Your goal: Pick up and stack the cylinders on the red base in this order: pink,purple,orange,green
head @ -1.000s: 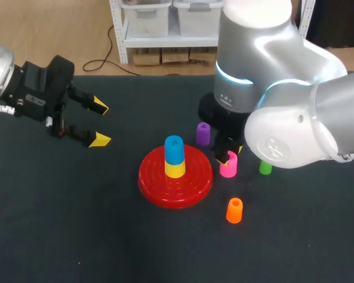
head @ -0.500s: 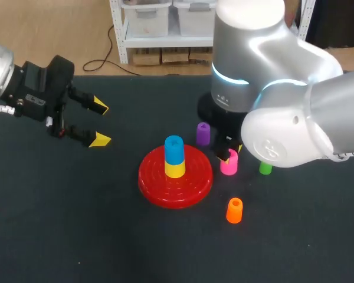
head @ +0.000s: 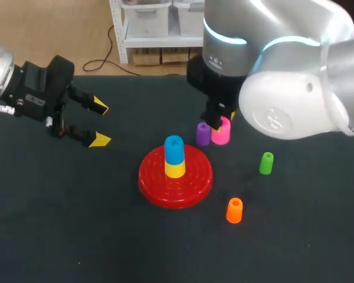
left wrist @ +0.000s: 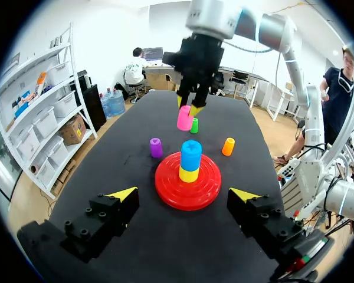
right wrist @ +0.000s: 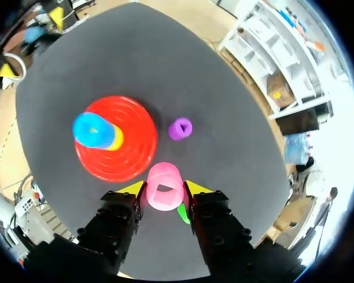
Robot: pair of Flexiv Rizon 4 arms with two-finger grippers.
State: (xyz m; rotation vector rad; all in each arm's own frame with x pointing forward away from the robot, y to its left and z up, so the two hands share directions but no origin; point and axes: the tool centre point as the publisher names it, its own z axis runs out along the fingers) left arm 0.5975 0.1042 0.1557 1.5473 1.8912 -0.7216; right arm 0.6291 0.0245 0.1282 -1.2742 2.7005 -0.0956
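Upper centre, the right gripper [head: 222, 121] clamps the pink cylinder [head: 220, 133] high, presumably to clear the red base [head: 153, 177] and its stack.

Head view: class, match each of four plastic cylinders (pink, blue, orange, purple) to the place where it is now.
Things
1. pink plastic cylinder
2. blue plastic cylinder
3. orange plastic cylinder
4. purple plastic cylinder

Places
A. on top of the yellow cylinder on the round red base
B. between the fingers of the right hand
C. on the dark table, on the robot's side of the base
D. on the table, on the far side of the base

Pairs: 1-B, 2-A, 3-C, 4-D
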